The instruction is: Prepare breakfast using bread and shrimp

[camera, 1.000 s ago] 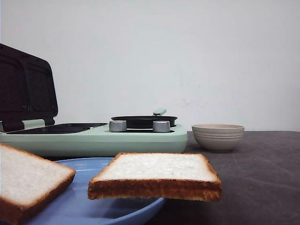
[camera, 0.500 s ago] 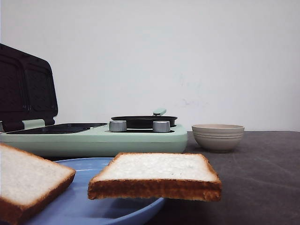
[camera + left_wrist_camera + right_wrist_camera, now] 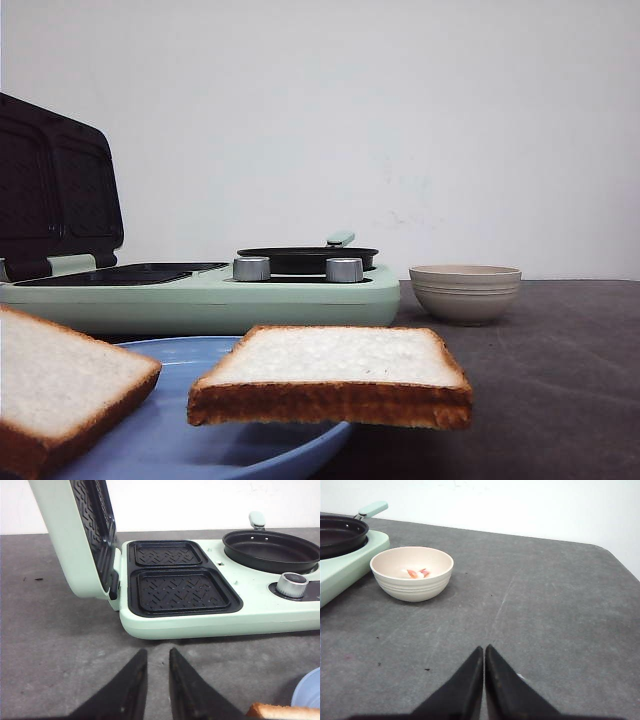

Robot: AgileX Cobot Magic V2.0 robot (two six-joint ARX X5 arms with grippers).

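Two slices of bread lie on a blue plate (image 3: 180, 440) close to the front camera: one (image 3: 335, 372) juts over the plate's right rim, the other (image 3: 60, 385) is at the left edge. Shrimp pieces (image 3: 418, 573) lie in a beige bowl (image 3: 412, 573), also in the front view (image 3: 465, 292). My left gripper (image 3: 157, 652) is slightly open and empty over the grey table, in front of the green breakfast maker (image 3: 210, 612). A bread corner (image 3: 280, 711) and the plate's rim (image 3: 307, 692) show beside it. My right gripper (image 3: 484, 648) is shut and empty above bare table.
The breakfast maker (image 3: 200, 290) has its lid (image 3: 75, 530) raised, two black grill plates (image 3: 180, 587), a black pan (image 3: 272, 550) and silver knobs (image 3: 292, 584). A white wall stands behind the table. The table's right edge (image 3: 625, 565) is near the right gripper.
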